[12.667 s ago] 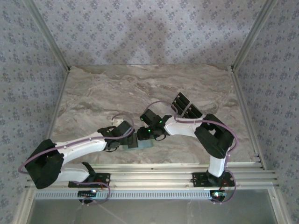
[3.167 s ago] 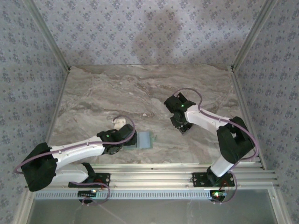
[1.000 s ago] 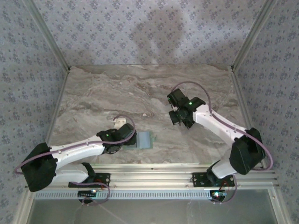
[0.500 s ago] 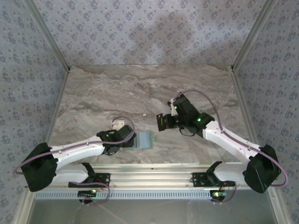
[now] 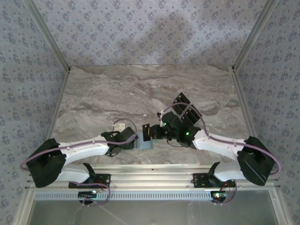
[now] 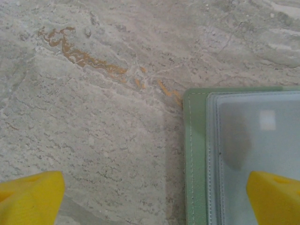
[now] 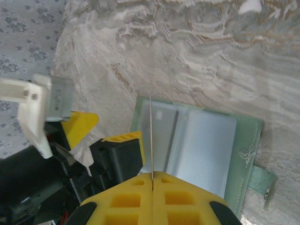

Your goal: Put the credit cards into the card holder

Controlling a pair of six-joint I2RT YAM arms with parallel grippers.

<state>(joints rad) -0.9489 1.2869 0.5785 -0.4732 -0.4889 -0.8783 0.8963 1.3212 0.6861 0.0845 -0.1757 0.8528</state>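
Right gripper (image 7: 152,180) clamped on one card (image 7: 150,136); left gripper (image 6: 152,201) wide open at the holder's edge.

The holder (image 7: 206,140) lies open and flat on the table (image 6: 93,117) between the two arms, clear sleeves up, tab (image 7: 260,183) sticking out on one side. The card stands edge-on in the closed right jaws, its free edge high above the sleeve nearest the right gripper. The left jaws straddle the holder's green border: one finger (image 6: 276,197) over the sleeve, the other over bare marble. The stack (image 5: 181,100) sits on the table beyond the right arm, well apart from the holder.
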